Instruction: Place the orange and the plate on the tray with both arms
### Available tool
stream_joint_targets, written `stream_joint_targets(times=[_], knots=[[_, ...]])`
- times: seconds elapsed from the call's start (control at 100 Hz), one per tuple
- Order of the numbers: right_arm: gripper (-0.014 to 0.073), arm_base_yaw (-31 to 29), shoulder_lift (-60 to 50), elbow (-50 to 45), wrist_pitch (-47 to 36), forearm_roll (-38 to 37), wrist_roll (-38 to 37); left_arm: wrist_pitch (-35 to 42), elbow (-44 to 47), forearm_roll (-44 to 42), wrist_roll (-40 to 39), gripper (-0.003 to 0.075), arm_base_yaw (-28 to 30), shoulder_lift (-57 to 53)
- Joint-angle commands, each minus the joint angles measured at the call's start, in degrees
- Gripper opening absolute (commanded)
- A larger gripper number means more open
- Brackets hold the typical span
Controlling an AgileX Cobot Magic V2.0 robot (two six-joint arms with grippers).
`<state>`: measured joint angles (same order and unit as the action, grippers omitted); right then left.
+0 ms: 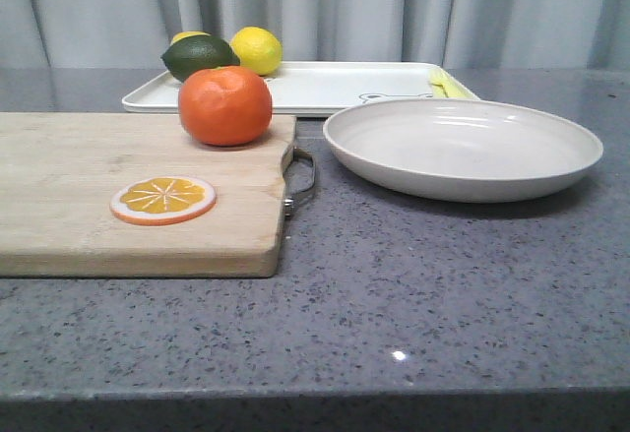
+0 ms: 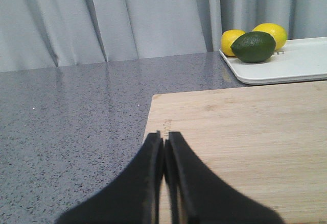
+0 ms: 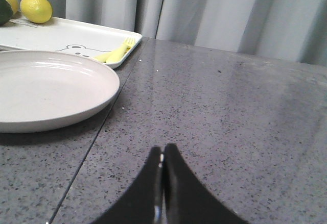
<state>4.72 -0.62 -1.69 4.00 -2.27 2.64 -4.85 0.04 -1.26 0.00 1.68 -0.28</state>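
The orange sits on the far right corner of a wooden cutting board. To its right the off-white plate rests on the grey counter. Behind both lies the white tray with a bear-face print. My left gripper is shut and empty over the board's left edge, and the orange is out of its view. My right gripper is shut and empty above bare counter, to the right of the plate. Neither gripper shows in the front view.
A dark green lime and two yellow lemons sit at the tray's left end; a yellow fork lies at its right end. An orange slice disc lies on the board. Grey curtains hang behind.
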Motion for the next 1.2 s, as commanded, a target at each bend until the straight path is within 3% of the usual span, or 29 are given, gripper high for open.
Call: stream_joint_targets(times=[0.0, 0.63, 0.77, 0.89, 1.01, 1.19], knots=[[-0.0102, -0.43, -0.66, 1.35, -4.78, -0.47, -0.11, 4.85, 0.51, 0.21, 0.00, -0.0020, -0.02, -1.85], [-0.0102, -0.43, -0.66, 1.35, -4.84, -0.47, -0.11, 4.85, 0.51, 0.21, 0.00, -0.0020, -0.02, -1.85], [-0.0102, -0.43, -0.66, 1.40, -11.58, 0.34, -0.11, 7.12, 0.39, 1.26, 0.00, -0.0020, -0.02, -1.85], [-0.0102, -0.43, -0.66, 2.23, -15.15, 7.29, -1.30, 7.50, -0.47, 2.88, 0.00, -0.0020, -0.29, -1.85], [-0.0102, -0.43, -0.61, 6.65, -7.15, 15.12, -1.29, 4.85, -2.55, 3.02, 0.00, -0.0020, -1.37, -1.56], [-0.0102, -0.43, 2.29, 17.11, 10.69, 14.90, 0.01, -0.94, -9.78, 7.77, 0.00, -0.0020, -4.89, 4.41]])
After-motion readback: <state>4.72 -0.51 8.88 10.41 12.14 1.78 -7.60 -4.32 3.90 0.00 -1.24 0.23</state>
